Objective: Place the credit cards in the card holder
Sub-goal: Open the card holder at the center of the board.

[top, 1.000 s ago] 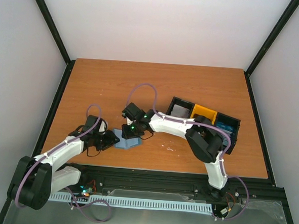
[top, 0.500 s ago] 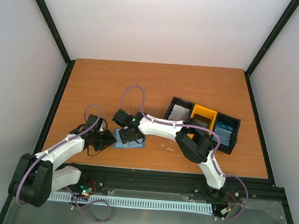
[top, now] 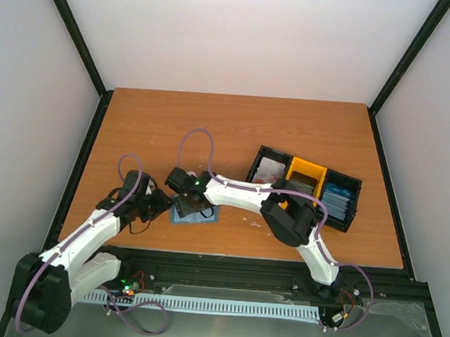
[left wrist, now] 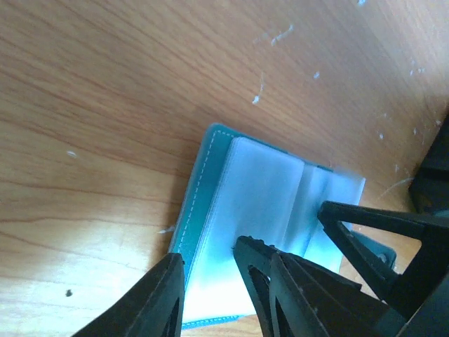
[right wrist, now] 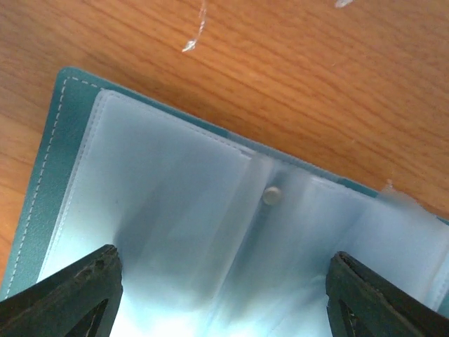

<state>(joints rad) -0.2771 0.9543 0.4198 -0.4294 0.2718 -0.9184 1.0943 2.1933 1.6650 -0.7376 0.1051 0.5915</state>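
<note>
Lying spread open like a book, the wallet (top: 194, 215) sits on the table (top: 235, 131) near its front edge, clear pockets up, between the two arms

The right gripper (right wrist: 224, 298) hangs right over it with its fingers set wide, one at each lower corner of the wrist view and nothing between them but the pockets and the snap stud. My guess is that this is to press the two halves flat so they do not fold back; I cannot tell whether the tips touch the plastic

The left gripper (left wrist: 214, 288) is parted too, straddling the wallet's near left corner where the teal cover edge shows. That looks like a brace against sliding, or a bid to lift a pocket lip

No card shows in either wrist view. The tray (top: 344, 176) stands well apart to the right; what its compartments hold is too small to tell

Room is tight at the wallet: both grippers crowd one small spot, with the table edge just behind. The wallet's far side gives the freest approach
</note>
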